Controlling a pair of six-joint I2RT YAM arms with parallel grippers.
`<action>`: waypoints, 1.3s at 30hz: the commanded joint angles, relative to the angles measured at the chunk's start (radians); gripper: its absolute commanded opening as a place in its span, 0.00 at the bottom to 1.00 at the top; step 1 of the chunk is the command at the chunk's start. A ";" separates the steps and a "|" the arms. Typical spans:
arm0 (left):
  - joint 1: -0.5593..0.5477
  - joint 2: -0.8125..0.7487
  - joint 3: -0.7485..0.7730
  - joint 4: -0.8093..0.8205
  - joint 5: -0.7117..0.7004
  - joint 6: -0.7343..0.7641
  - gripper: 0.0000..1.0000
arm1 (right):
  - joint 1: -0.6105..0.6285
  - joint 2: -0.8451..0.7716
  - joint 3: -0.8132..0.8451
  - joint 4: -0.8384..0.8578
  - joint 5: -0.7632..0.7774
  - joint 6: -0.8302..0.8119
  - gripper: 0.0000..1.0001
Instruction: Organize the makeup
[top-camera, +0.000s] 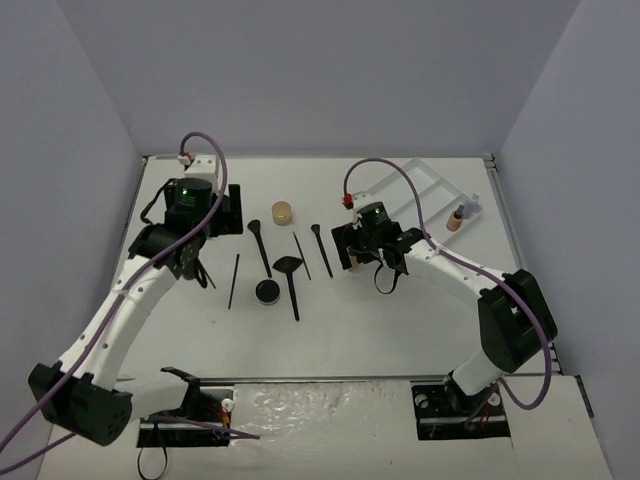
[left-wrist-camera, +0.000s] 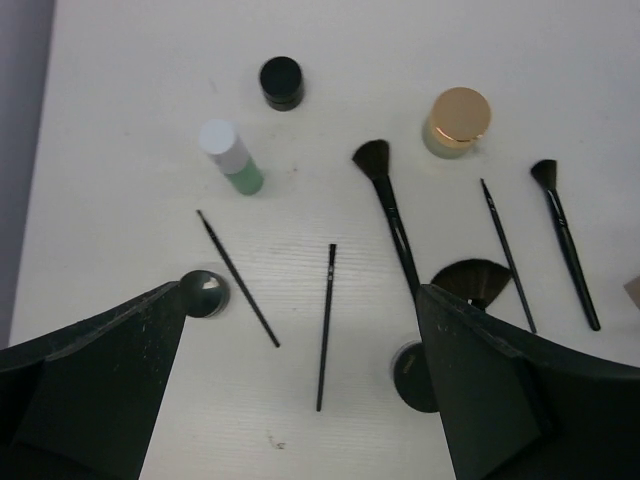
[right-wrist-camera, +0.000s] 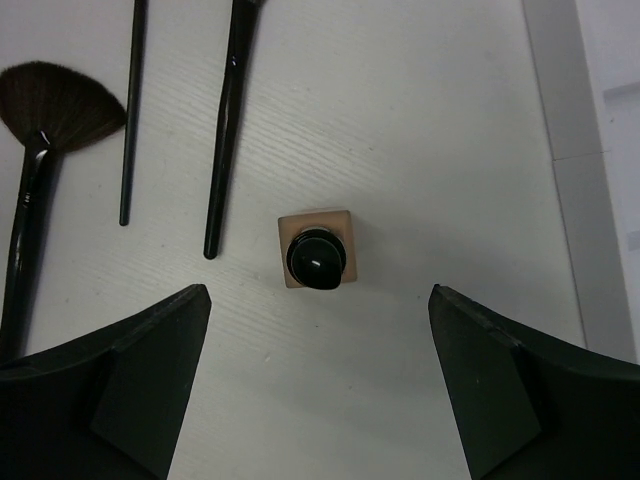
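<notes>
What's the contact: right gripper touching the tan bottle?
Apart. Right wrist view shows bare table between the tan bottle and both fingers of the open right gripper.
</notes>
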 joint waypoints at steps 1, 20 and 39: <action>0.030 -0.158 -0.080 -0.028 -0.118 0.040 0.97 | 0.010 0.053 0.070 0.088 -0.023 -0.025 0.83; 0.038 -0.213 -0.224 -0.037 -0.172 0.032 0.97 | 0.011 0.129 0.065 0.119 0.050 -0.007 0.26; 0.038 -0.211 -0.302 0.057 -0.145 0.025 0.97 | -0.269 -0.094 0.105 0.063 0.417 0.221 0.00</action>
